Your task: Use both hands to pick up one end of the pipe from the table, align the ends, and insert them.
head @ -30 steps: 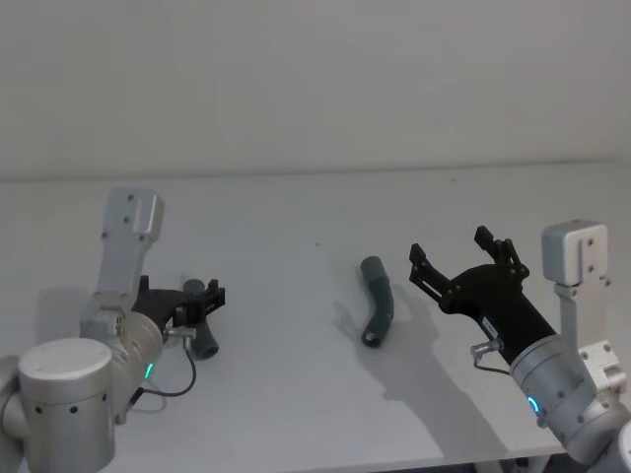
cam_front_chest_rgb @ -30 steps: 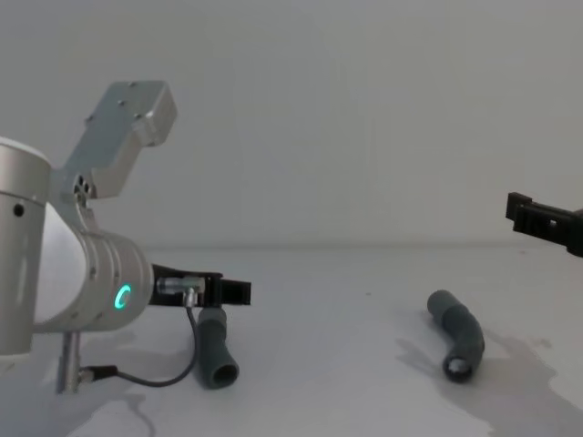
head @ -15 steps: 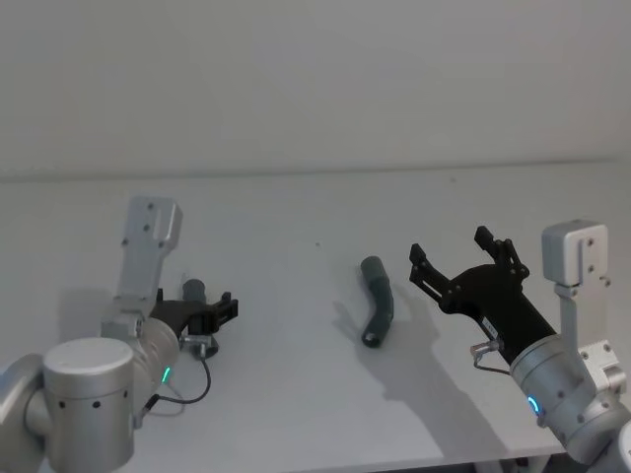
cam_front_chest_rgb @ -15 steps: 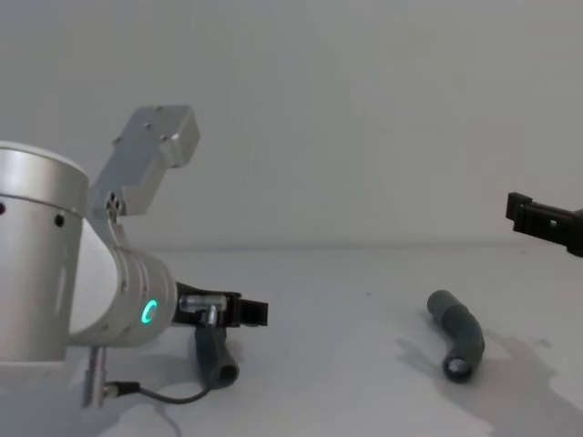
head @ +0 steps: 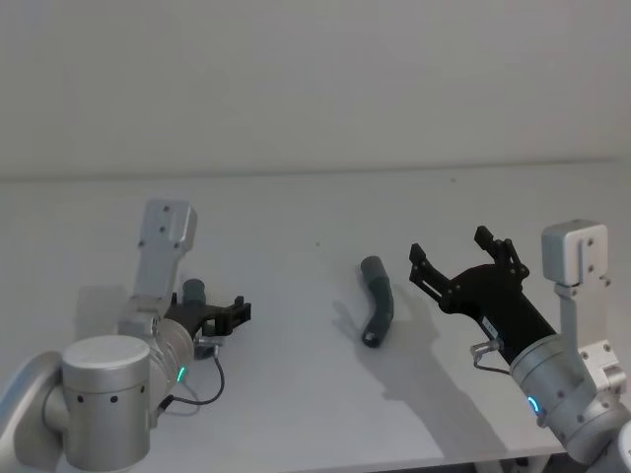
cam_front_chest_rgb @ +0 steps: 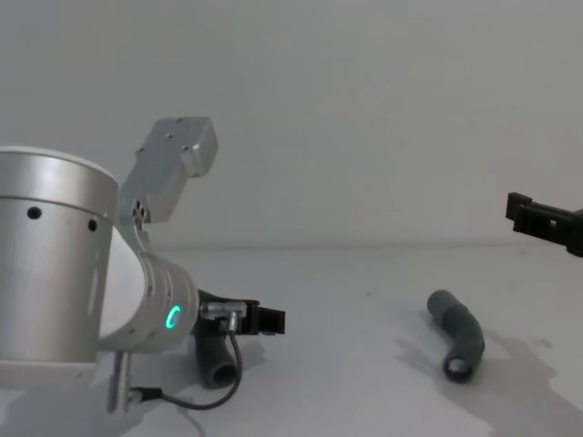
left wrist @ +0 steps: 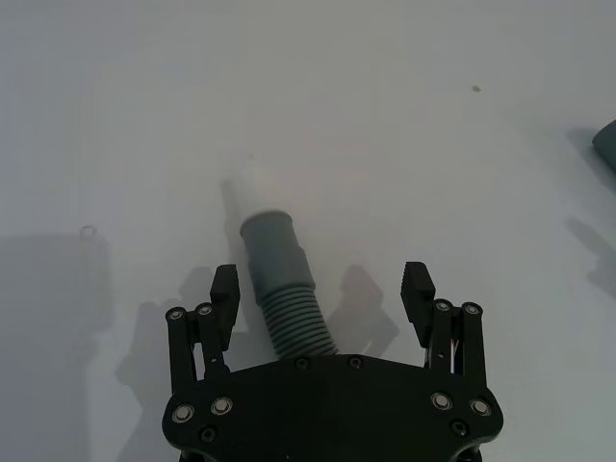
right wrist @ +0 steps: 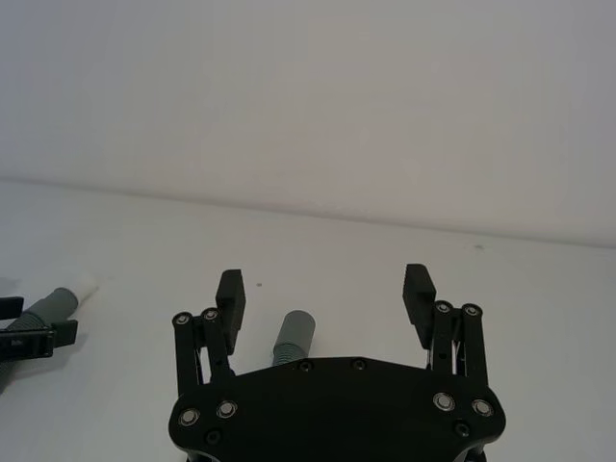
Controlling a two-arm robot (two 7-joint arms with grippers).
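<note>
Hovering low over the left side of the table [head: 296,394], the left gripper [left wrist: 320,284] has its fingers spread wide on either side of the first pipe piece [left wrist: 274,265]. Neither finger touches the pipe piece, so the gripper has hold of nothing. The piece lies flat on the white surface, its ribbed middle running under the gripper's palm. Its smooth grey cuff and narrower white tip [left wrist: 248,188] point toward the far side of the table.

Right of centre lies the second pipe piece [head: 378,301], a bent dark-grey hose resting alone on the table. One cuff points toward the far side and the open end [cam_front_chest_rgb: 455,367] faces the near edge. It sits well apart from the first piece and nearer the right arm.

On the right, the right gripper [head: 450,246] hangs above the table, just right of that second piece. Its fingers are fully apart and empty, and in the right wrist view the piece's cuff [right wrist: 292,337] shows between them, farther off.
</note>
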